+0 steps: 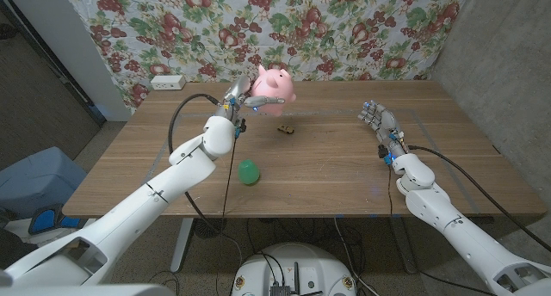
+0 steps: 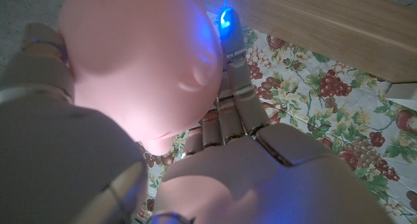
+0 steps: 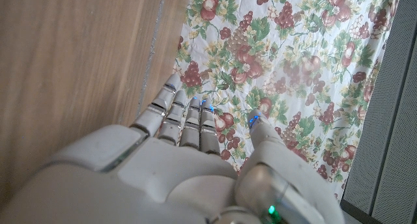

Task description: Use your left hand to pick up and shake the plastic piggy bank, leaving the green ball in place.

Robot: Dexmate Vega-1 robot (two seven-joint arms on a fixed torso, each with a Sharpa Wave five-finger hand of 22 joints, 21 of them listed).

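A pink plastic piggy bank [image 1: 274, 89] is held in the air by the left hand [image 1: 242, 101], above the far left part of the wooden table [image 1: 344, 171], with a floral cloth [image 1: 362, 29] hanging behind. In the left wrist view the fingers [image 2: 236, 74] are seen wrapped against the bank's smooth, rounded body. The bank is judged light, hollow and rigid, with a slick surface likely to slip when shaken, so a grip around the widest part of the body looks safest. A green ball [image 1: 249, 172] lies on the table nearer the robot, well apart from the bank. A small dark object [image 1: 287, 129] lies between them. The right hand [image 1: 376, 124] is over the table's right side, holding nothing, fingers extended.
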